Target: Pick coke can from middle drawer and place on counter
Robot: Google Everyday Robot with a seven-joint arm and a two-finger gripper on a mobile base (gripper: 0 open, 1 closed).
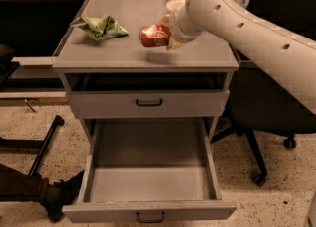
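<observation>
The red coke can (pixel 154 35) lies sideways in my gripper (pixel 165 34), which is shut on it and holds it just above the grey counter (pixel 118 56), near its middle. My white arm reaches in from the upper right. The middle drawer (pixel 150 171) is pulled fully open below and holds nothing. Its dark bar handle (pixel 150 217) shows at the bottom edge.
A crumpled green chip bag (pixel 101 26) lies on the counter's left part. The top drawer (pixel 148 103) is shut. A black office chair (pixel 261 122) stands to the right. A person's foot (pixel 59 196) is on the floor at the lower left.
</observation>
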